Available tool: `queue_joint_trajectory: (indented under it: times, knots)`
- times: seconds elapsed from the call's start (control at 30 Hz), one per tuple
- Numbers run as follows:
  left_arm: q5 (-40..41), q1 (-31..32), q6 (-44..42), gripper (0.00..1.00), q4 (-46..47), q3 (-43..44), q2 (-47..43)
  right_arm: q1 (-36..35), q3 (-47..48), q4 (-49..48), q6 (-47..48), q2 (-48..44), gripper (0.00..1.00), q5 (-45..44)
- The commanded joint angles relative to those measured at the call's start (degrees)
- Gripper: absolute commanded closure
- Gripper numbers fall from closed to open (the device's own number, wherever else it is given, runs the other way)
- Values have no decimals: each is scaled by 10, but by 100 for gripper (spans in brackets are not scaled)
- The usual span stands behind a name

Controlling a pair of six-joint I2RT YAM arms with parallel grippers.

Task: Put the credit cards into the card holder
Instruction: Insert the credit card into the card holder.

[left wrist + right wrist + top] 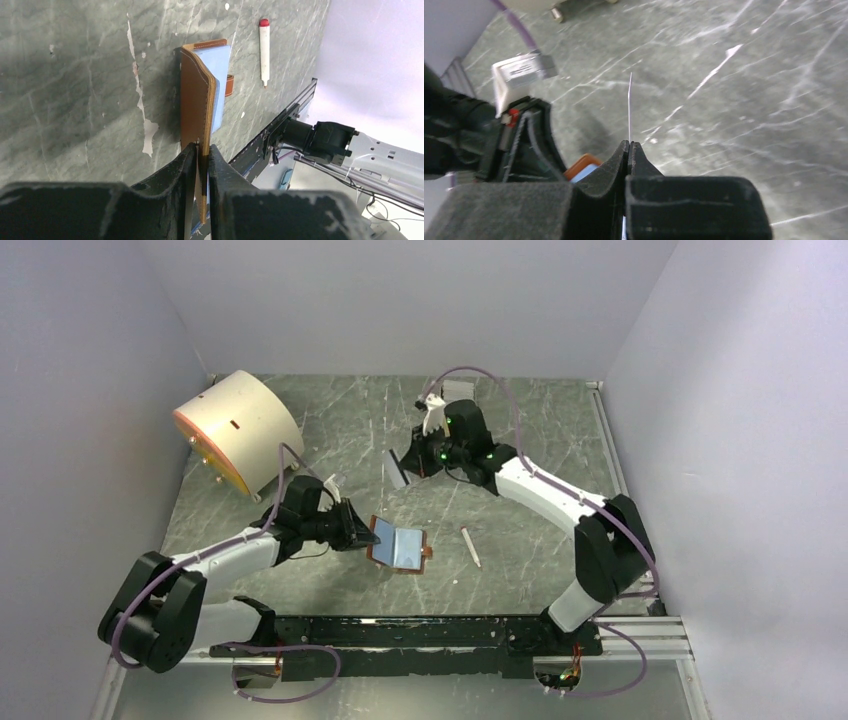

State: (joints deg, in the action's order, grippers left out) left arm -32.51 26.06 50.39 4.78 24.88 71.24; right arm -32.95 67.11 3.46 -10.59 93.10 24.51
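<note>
left gripper [201, 150] nipped shut on the card holder's [197, 95] brown flap, propping it open toward the left. right gripper [629, 146] clamped on one credit card [629, 107], edge-on over the far half. likely step: bringing card to holder. next calls for lining it up with the blue pocket [220, 75]. counted: one card, one holder, one marker pen [264, 50], one drum [235, 430].

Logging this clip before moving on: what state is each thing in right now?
Wallet: open, blue inside showing, held by one flap.
Card: clamped by one end, apart from the wallet.
Left jaws: shut on the wallet.
Right jaws: shut on the card.
Pen: lying flat, untouched.
Drum: lying on its side.
</note>
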Motion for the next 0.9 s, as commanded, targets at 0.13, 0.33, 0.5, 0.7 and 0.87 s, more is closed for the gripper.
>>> queue_joint_trajectory:
  times: [0.13,0.33,0.5,0.7,0.87]
  knots:
    - [42,-5,68,81,67,-44,-61,-42,-116,-64,-221,-92,100,6]
    - [72,-5,121,81,123,-99,-76,-44,-229,-132,-301,-161,100,-16]
    - [73,-4,114,76,110,-88,-47,-45,-304,-196,-372,-181,100,-1]
    - [97,-4,87,64,43,-95,-71,-47,-355,-262,-431,-168,100,6]
    - [119,-5,60,64,-18,-88,-88,-52,-358,-294,-447,-126,100,14]
